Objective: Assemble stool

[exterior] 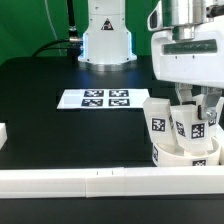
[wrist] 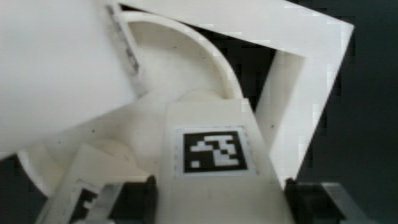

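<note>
The gripper (exterior: pixel 196 118) is closed tight on a tagged leg (wrist: pixel 210 140) standing on the round seat (exterior: pixel 185 155)

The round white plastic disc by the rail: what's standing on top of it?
White tagged block legs stand on the round white plastic disc. The gripper grips one leg. The disc's sockets are covered.

Even, bright overhead light fills the exterior view; the black table (exterior: pixel 40 100) shows a faint sheen near the marker board (exterior: pixel 95 98), whose tags read crisp. The white rail (exterior: pixel 100 182) is nearly blown out. The wrist view is soft and blurred, its white surfaces shaded grey.
</note>
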Robot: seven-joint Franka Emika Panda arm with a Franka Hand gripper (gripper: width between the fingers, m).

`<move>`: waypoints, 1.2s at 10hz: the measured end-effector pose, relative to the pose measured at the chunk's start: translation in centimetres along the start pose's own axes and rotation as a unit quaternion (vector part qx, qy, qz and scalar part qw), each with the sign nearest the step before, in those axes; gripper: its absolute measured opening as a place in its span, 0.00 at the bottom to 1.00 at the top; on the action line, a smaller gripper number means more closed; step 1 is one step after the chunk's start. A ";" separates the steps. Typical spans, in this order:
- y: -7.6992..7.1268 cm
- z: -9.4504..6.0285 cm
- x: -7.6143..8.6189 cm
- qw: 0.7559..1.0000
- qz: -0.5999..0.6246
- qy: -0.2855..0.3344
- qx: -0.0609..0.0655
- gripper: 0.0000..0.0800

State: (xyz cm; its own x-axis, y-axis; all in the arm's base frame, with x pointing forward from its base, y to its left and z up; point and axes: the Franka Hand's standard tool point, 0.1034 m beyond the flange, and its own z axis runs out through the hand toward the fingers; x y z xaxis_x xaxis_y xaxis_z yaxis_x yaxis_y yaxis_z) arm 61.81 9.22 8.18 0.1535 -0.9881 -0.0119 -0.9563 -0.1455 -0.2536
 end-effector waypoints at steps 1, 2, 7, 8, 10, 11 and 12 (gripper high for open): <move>0.0 0.0 0.3 0.998 0.057 -0.004 0.010 0.43; 0.0 0.0 0.1 0.994 0.108 -0.007 0.014 0.43; 0.3 0.0 -0.3 0.943 0.332 -0.025 0.023 0.43; 0.3 0.0 -0.4 0.943 0.330 -0.026 0.023 0.43; 0.2 -0.1 -0.4 0.944 0.329 -0.026 0.024 0.75; -0.3 -0.9 -0.5 0.945 0.324 -0.031 0.031 0.75; -1.0 -2.0 -0.7 0.945 0.323 -0.037 0.038 0.80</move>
State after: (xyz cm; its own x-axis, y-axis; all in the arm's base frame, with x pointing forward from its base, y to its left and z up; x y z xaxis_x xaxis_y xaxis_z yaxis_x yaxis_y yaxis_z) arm 62.14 9.91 10.38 -0.4359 -0.8629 -0.2555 -0.8362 0.4933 -0.2396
